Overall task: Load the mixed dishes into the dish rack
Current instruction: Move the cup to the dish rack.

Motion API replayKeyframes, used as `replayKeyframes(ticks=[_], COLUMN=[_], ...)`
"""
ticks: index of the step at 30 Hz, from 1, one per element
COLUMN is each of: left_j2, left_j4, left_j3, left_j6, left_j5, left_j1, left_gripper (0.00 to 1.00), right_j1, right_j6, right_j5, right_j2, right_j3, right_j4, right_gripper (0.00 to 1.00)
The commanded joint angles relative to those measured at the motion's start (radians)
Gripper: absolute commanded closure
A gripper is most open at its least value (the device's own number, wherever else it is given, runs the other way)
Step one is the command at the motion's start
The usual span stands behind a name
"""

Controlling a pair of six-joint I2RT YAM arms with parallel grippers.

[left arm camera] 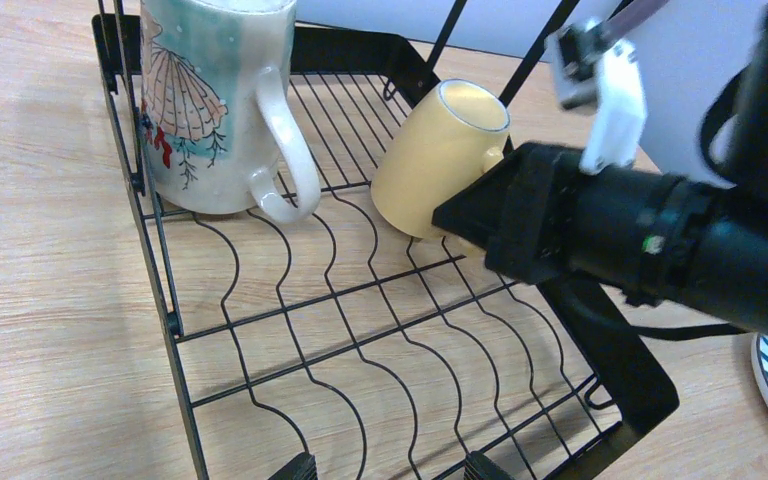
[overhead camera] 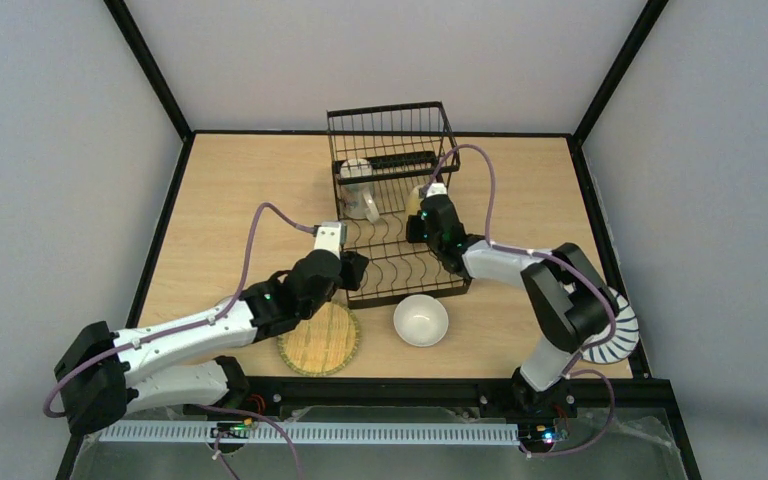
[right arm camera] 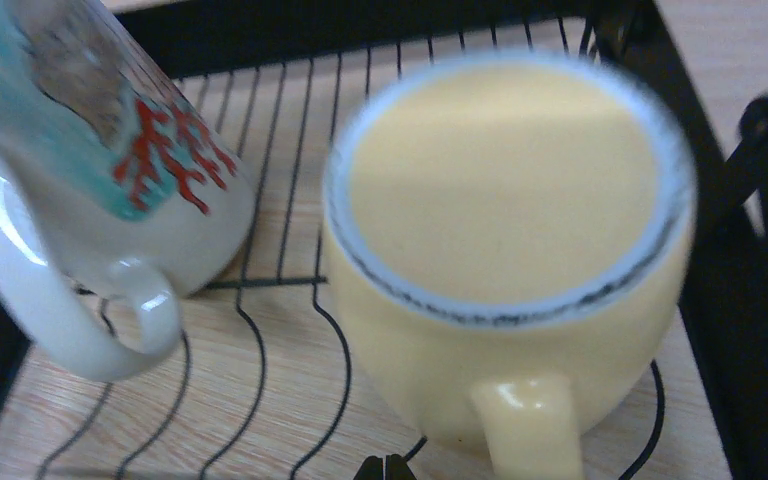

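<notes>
on the rack, pale yellow mug tilts; right fingers closed, left fingers wide.

The rack is formed of thin black wire, apparently coated metal with a dull sheen. A smooth, glossy glaze is seen on the yellow mug and the patterned mug. The table is finished in matt, pale wood grain, and the plate is woven of rough bamboo.

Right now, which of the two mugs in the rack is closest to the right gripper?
The plain pale yellow mug, tilted, directly at the right gripper. The other mug, white with a shell and red coral picture, stands farther left.
</notes>
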Motion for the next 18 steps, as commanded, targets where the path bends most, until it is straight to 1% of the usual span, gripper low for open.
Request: replayKeyframes(ticks=[1, 6, 10, 12, 15, 16, 18], left_j2=[0.021, 0.029, 0.036, 0.034, 0.028, 0.026, 0.022], left_j4=[0.009, 0.007, -0.003, -0.008, -0.016, -0.02, -0.027], left_j3=[0.005, 0.008, 0.011, 0.011, 0.012, 0.013, 0.014], left_j6=[0.001, -0.021, -0.027, -0.026, -0.025, -0.023, -0.019], left_j5=[-0.001, 0.01, 0.016, 0.013, 0.008, 0.006, 0.004], left_j1=[-0.006, -0.008, -0.011, -0.014, -0.015, -0.015, -0.015], left_gripper=[0.17, 0.17, 0.17, 0.17, 0.17, 0.17, 0.17], right_j1=[0.006, 0.006, 0.006, 0.006, 0.006, 0.006, 0.006], right_j6=[-0.013, 0.002, 0.002, -0.006, -0.013, -0.014, -0.018], right_j5=[0.012, 0.03, 0.089, 0.1, 0.099, 0.101, 0.104], right_j2=[-0.119, -0.225, -0.267, -0.261, -0.244, -0.239, -0.231], right_j3=[-0.028, -0.086, -0.1, -0.098, -0.102, -0.103, -0.103], right_j4=[-0.034, -0.071, -0.1, -0.104, -0.088, -0.08, -0.069], right_gripper=[1.0, 1.0, 0.99, 0.91, 0.61, 0.54, 0.47])
